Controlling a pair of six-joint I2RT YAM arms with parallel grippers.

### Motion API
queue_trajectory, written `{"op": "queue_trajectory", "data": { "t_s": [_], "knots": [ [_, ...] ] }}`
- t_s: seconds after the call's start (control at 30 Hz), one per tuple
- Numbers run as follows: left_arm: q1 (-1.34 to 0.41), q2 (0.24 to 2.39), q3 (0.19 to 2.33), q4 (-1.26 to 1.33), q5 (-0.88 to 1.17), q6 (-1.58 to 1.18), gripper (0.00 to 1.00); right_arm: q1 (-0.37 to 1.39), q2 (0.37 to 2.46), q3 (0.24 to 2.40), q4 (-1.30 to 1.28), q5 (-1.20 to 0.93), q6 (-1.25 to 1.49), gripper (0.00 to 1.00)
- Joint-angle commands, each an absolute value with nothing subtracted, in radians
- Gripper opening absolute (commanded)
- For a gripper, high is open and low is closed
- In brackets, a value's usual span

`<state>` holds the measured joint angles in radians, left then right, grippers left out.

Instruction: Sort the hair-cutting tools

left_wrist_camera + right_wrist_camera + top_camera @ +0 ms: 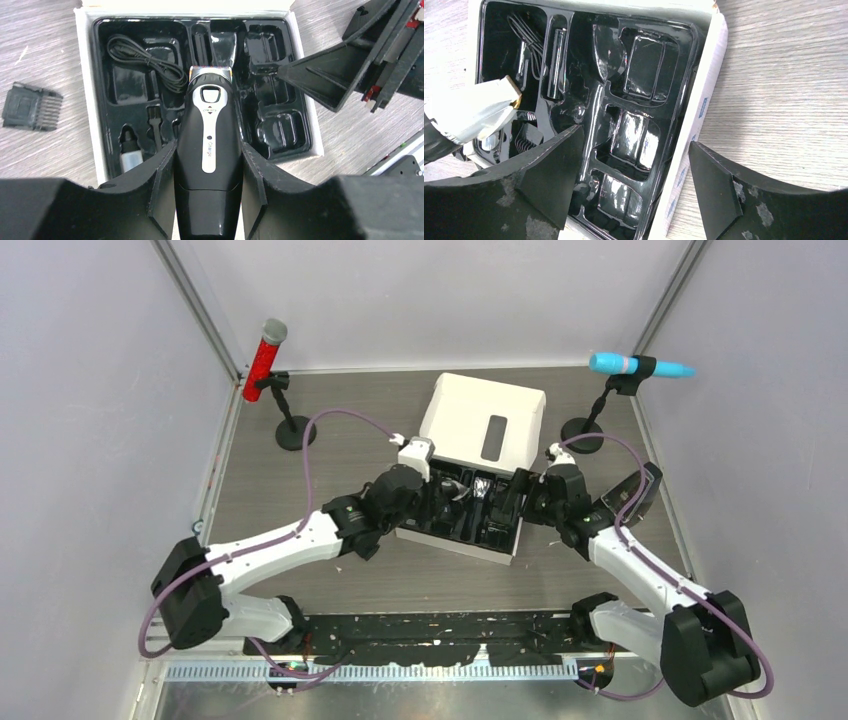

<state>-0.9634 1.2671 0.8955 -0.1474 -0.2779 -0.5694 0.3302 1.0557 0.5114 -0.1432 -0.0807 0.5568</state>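
My left gripper (pixel 208 155) is shut on the black-and-silver hair clipper (pixel 209 135), gripping its lower body. It holds the clipper blade-forward over the middle of the black moulded tray (pixel 280 125) in the white box (pixel 89 100). One black comb attachment (pixel 31 106) lies on the table left of the box. My right gripper (pixel 634 145) is open and empty, straddling the right wall of the box (pixel 696 125), with one finger over the tray's empty pockets. In the top view both grippers, left (pixel 445 495) and right (pixel 515 498), meet over the box.
The tray also holds a coiled black cable (pixel 150 60), a small white bottle (pixel 131 157) and a small brush (pixel 155 125). The box lid (pixel 470 415) stands open behind. A red microphone (pixel 265 360) stands back left and a blue one (pixel 640 366) back right.
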Motion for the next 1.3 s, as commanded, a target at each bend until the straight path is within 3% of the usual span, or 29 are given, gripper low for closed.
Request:
{"op": "queue_trajectory", "data": {
  "t_s": [0.0,0.57,1.27],
  "knots": [
    [-0.987,1.322,1.002,0.047,-0.345,-0.544,0.0,0.334,1.009,0.495,-0.119,-0.014,0.57,0.86],
    [-1.02,1.625,1.203,0.071,-0.392,-0.499,0.0,0.334,0.945,0.498,-0.151,0.092,0.55,0.87],
    [-1.062,1.758,1.29,-0.031,-0.504,-0.443,0.0,0.333,0.952,0.5,-0.152,0.093,0.545,0.87]
  ]
}}
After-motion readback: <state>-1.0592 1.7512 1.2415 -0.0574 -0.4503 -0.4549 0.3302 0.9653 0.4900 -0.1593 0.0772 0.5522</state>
